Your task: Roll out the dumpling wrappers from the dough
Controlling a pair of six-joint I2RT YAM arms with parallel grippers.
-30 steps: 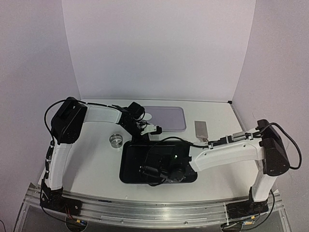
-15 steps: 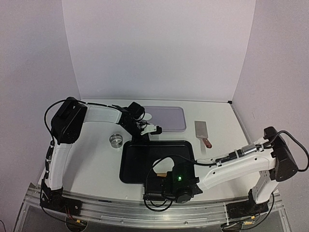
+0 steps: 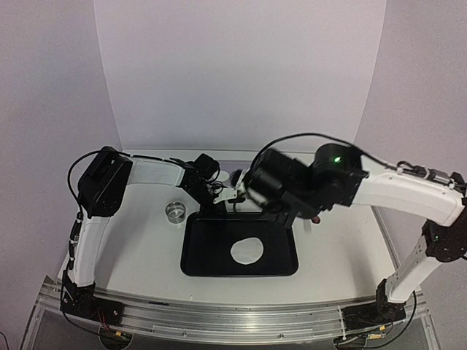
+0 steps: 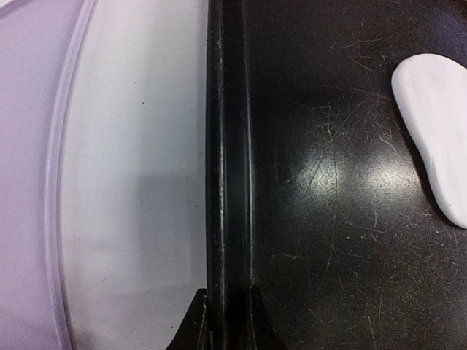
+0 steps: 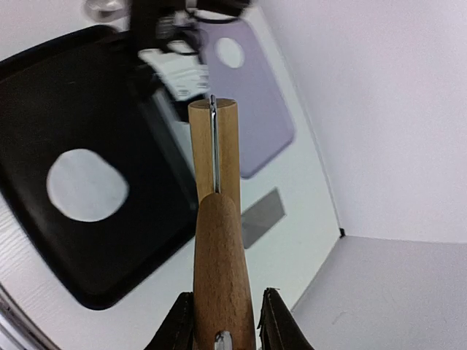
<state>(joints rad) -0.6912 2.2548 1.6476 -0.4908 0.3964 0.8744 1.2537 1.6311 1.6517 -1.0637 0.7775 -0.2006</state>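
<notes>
1. Dough (image 3: 248,251): flattened white patch, outline rounded but not a true circle. It lies centre-right on the floor of the black tray (image 3: 198,248), with nothing touching it.
2. R claw (image 5: 225,321): clenched on the wooden rolling pin (image 5: 217,240), handle between my fingers, pin projecting straight ahead of the claw.
3. Key relation: dough sits below my R claw and toward the base side, well apart. In the wrist view it is down-left of the pin. The pin's long axis runs from the claw toward the purple tray (image 5: 259,109), and its tip shows against the strip of table between the two trays, not over the dough.
4. L claw (image 3: 219,198): clenched on the black tray's far rim, one jaw each side. It is the nearer claw to the dough but occupied, so I judge rolling falls to the R arm.
5. Pose: R arm raised high, reaching in from the right over the tray's far edge. L arm low, elbow out left.
6. One wrapper (image 5: 230,52) lies on the purple tray.
7. Next move, as I judge: carry the pin away to the right, clear of the black tray, and set it down.
</notes>
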